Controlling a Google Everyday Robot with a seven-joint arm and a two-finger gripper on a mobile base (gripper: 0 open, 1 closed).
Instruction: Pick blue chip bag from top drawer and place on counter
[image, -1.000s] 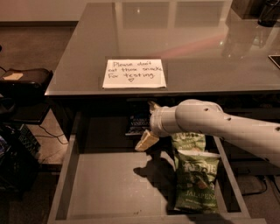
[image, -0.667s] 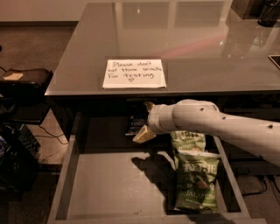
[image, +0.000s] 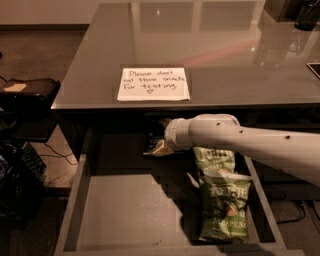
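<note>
The top drawer (image: 125, 210) stands pulled out below the counter (image: 225, 55), its pale bottom bare on the left. The blue chip bag (image: 151, 141) is a dark shape at the drawer's back, in shadow under the counter's edge and mostly hidden. My gripper (image: 161, 146) reaches in from the right, deep at the drawer's back, right at the blue bag. Its white arm (image: 240, 142) crosses above the drawer's right side.
Two light green Kettle bags (image: 225, 205) lie along the drawer's right side, one partly under my arm. A white handwritten note (image: 153, 84) lies on the counter near its front edge. A dark object (image: 306, 15) stands at the counter's far right. Dark furniture and cables (image: 22, 125) stand to the left.
My gripper has moved further back into the drawer, under the counter's edge, closer onto the dark bag. The green bags have not moved.
</note>
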